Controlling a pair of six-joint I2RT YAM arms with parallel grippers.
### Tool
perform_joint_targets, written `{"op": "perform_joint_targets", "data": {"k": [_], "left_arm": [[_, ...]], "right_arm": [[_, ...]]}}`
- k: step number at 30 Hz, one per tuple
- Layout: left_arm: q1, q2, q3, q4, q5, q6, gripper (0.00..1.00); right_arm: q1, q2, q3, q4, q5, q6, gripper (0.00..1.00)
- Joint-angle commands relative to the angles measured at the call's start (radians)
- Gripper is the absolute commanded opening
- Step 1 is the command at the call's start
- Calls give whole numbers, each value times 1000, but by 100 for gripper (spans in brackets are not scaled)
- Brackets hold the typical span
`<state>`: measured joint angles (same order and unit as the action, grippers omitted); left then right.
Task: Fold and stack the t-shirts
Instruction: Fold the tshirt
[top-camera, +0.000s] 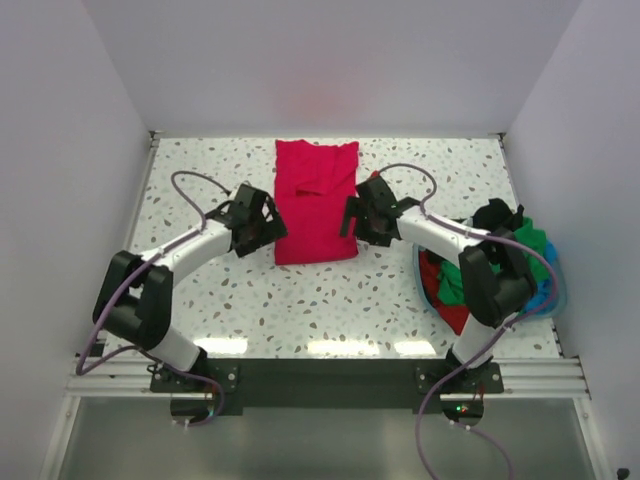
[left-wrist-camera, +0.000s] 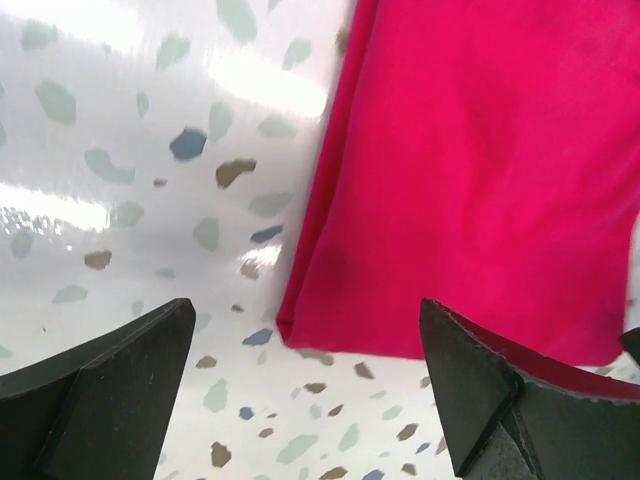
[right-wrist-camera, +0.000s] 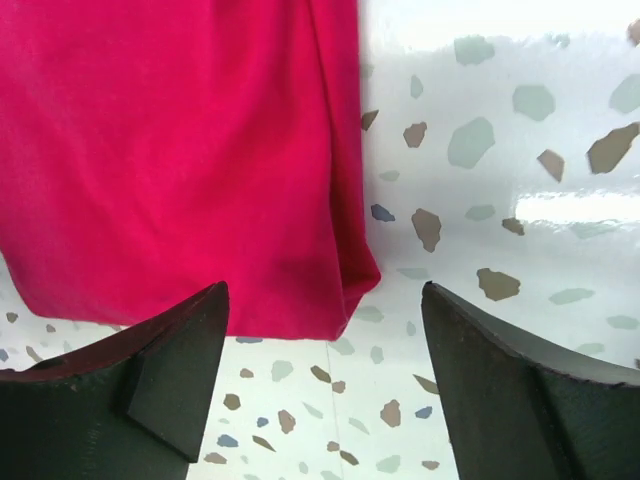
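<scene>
A crimson-red t-shirt lies folded into a long rectangle at the middle back of the table. My left gripper hangs open at its near left corner, holding nothing. My right gripper is open at the near right corner, also with nothing between its fingers. More t-shirts, green, red and black, are heaped in a basket at the right.
The light blue round basket stands at the right edge beside the right arm. White walls close the table on three sides. Speckled tabletop shows in front of the folded shirt.
</scene>
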<state>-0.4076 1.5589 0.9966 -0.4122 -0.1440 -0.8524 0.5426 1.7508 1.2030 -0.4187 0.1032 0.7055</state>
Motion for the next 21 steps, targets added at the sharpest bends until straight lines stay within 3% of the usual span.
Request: {"op": "perform_joint_targets", "data": {"k": [1, 2, 7, 12, 17, 20, 21], "left_arm": [[-11, -19, -84, 75, 70, 1, 100], [-11, -22, -99, 97, 76, -5, 100], [-11, 7, -133, 116, 77, -19, 98], [-13, 52, -139, 145, 115, -19, 87], [-23, 62, -176, 185, 133, -33, 80], [-28, 79, -182, 181, 133, -34, 67], [-30, 81, -187, 181, 135, -34, 56]], "right_arm": [[-1, -5, -36, 109, -72, 45, 80], [-1, -1, -43, 119, -76, 51, 72], [-1, 39, -74, 155, -60, 95, 62], [-1, 39, -135, 155, -45, 138, 46], [0, -11, -217, 172, -42, 158, 45], [0, -16, -244, 185, -59, 163, 44], [0, -20, -252, 190, -60, 172, 42]]}}
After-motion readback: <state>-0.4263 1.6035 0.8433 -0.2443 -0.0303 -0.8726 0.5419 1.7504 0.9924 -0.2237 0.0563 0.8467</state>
